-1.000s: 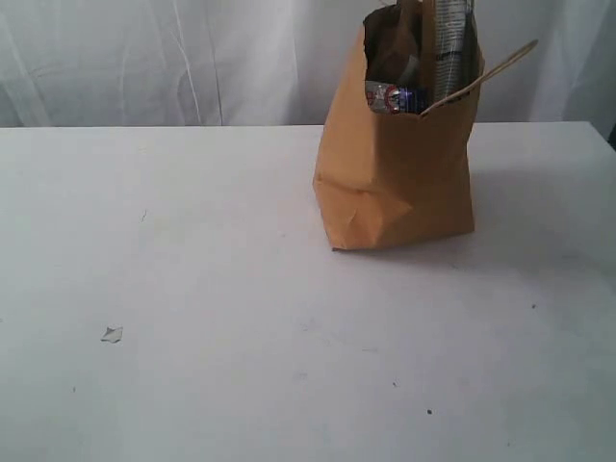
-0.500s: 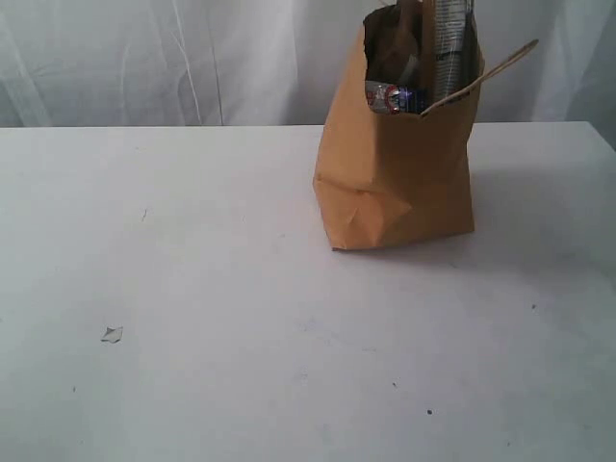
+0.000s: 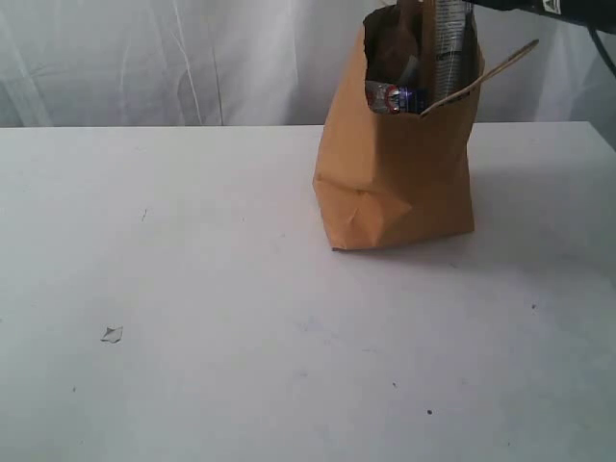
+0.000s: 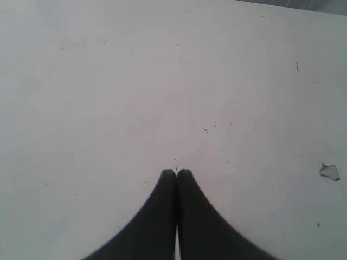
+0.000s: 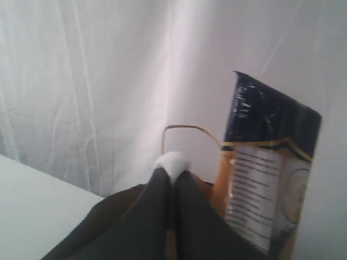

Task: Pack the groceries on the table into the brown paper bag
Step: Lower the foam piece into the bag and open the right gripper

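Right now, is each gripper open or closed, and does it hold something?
Left gripper: closed, holding nothing.
Right gripper: closed, nothing clearly held.

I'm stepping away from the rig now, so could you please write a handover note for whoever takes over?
Left gripper: shut, empty, over the table.
Right gripper: shut, near the mouth of the brown paper bag, beside the long noodle packet.
Bag stands upright on the table; the packet, a brown item and a small red, blue and silver can show at its mouth, other contents hidden.
Done: no groceries visible on the table, only a small scrap.
Left: probably just adjust the contents at the bag's mouth and retract the right arm.
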{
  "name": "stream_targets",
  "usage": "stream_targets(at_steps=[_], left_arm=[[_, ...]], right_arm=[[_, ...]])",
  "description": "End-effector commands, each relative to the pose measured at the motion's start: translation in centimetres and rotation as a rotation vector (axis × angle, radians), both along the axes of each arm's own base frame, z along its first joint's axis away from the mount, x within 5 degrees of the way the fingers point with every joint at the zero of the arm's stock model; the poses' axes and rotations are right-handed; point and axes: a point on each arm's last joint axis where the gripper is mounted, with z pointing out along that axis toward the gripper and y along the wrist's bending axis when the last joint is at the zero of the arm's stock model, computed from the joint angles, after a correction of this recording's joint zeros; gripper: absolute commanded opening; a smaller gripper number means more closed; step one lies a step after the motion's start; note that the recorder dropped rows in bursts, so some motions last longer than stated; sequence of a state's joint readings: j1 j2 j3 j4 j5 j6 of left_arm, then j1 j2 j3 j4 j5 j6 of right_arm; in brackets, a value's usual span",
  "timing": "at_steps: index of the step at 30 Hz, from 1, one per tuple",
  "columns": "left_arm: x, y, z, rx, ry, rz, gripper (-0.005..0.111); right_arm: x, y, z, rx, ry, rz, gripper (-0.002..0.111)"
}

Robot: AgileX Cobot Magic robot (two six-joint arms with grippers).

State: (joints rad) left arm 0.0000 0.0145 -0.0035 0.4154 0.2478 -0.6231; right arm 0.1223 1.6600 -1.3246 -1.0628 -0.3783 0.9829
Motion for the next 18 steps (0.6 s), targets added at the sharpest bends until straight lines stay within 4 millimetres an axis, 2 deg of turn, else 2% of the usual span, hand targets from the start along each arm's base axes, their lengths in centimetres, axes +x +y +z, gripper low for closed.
stream_targets(at_steps=[1, 5, 8, 11, 13, 15, 16, 17, 18], left_arm=[[0.0, 0.0, -0.1, 0.006, 0.006, -0.001, 0.0], [0.0, 0.0, -0.1, 0.006, 0.006, -0.001, 0.0], [0.0, 0.0, -0.1, 0.006, 0.006, -0.001, 0.0], [0.0, 0.0, -0.1, 0.006, 0.006, -0.001, 0.0], [0.0, 0.0, -0.1, 0.006, 0.006, -0.001, 0.0], [0.0, 0.0, -0.1, 0.006, 0.006, -0.001, 0.0], [0.0, 0.0, -0.1, 0.006, 0.006, -0.001, 0.0], [0.0, 0.0, -0.1, 0.006, 0.006, -0.001, 0.0], [0.0, 0.0, -0.1, 0.006, 0.006, -0.001, 0.0]], right_arm=[[-0.7, 1.2, -0.5, -0.103, -0.012, 0.163, 0.0], [-0.6, 1.6, -2.4, -0.189, 0.076, 0.23, 0.0], [-0.5, 1.6, -3.0, -0.182, 0.125, 0.235, 0.001], [-0.5, 1.6, -3.0, -0.145, 0.149, 0.229, 0.01], [-0.5, 1.6, -3.0, -0.137, 0.154, 0.227, 0.021], [-0.4, 1.6, -3.1, -0.084, 0.189, 0.218, 0.039], [-0.4, 1.6, -3.2, -0.047, 0.215, 0.201, 0.051], [0.0, 1.1, -3.3, 0.012, 0.256, 0.126, 0.075], [0.2, 0.8, -3.3, 0.034, 0.27, 0.085, 0.086]])
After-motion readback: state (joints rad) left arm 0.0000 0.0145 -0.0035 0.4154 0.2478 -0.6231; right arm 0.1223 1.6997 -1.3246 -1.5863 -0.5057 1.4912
